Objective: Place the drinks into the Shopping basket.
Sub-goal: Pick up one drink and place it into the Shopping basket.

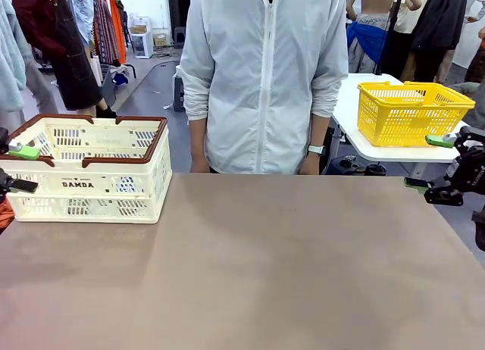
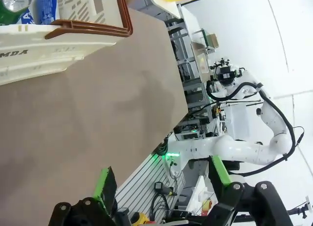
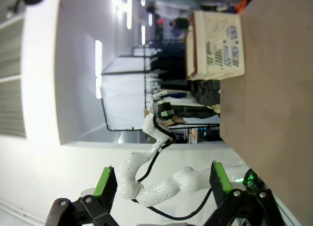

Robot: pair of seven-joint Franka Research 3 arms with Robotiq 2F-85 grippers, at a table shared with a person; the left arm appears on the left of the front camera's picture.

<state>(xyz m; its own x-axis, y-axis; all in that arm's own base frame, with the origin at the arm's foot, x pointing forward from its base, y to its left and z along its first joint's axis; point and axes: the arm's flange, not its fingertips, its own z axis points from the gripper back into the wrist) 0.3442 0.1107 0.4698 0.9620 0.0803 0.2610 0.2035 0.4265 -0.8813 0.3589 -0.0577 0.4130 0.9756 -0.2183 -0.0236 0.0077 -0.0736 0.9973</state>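
Both tools, left (image 2: pixel 164 182) and right (image 3: pixel 161 179), gaped wide and empty; green and blue aluminium cans (image 2: pixel 17 6) already lay in the cream slotted plastic crate (image 1: pixel 91 185) at the frame's left, so the task seemed done.

The cream Shopping basket (image 1: pixel 87 168) sat at the table's (image 1: pixel 250 267) far left, with the left gripper (image 1: pixel 19 168) at its left end. The right gripper (image 1: pixel 432 162) hung with its fingers apart at the right edge, before a yellow mesh basket (image 1: pixel 413 111). A person (image 1: pixel 264 77) stood behind.

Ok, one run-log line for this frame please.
left gripper open, empty | right gripper open, empty | drinks inside Shopping basket | table bare in the middle | person standing at far side
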